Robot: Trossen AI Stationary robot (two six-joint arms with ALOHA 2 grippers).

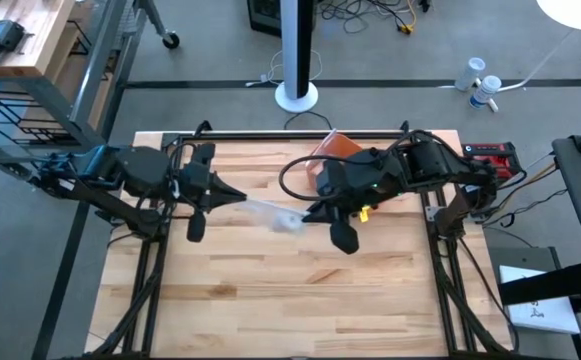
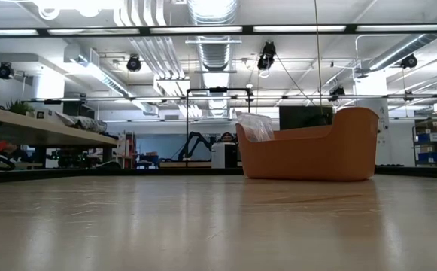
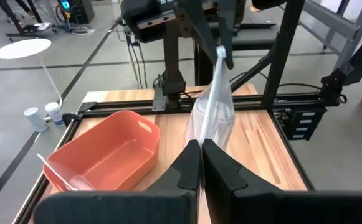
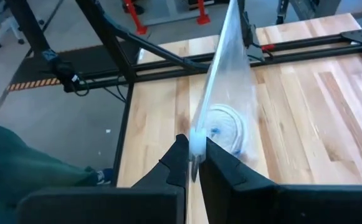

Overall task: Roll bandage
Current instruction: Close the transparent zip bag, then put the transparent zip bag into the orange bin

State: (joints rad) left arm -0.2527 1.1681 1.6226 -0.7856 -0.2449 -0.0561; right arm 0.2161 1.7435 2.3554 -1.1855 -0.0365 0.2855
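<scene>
- Left hand (image 1: 232,198) pinched on one end of clear bag (image 1: 270,214).
- Right hand (image 1: 315,212) clamped on the other end.
- Bandage roll (image 4: 225,127) inside, above counter (image 1: 270,300) middle.
- Orange bin (image 1: 332,150) near far edge.

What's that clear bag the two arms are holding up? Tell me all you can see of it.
The clear plastic bag is thin, see-through film, stretched in the air above the wooden table between the two grippers. The left gripper pinches one edge, the right gripper the opposite edge, both shut. Inside lies a coiled white bandage roll, close to the right gripper.
</scene>
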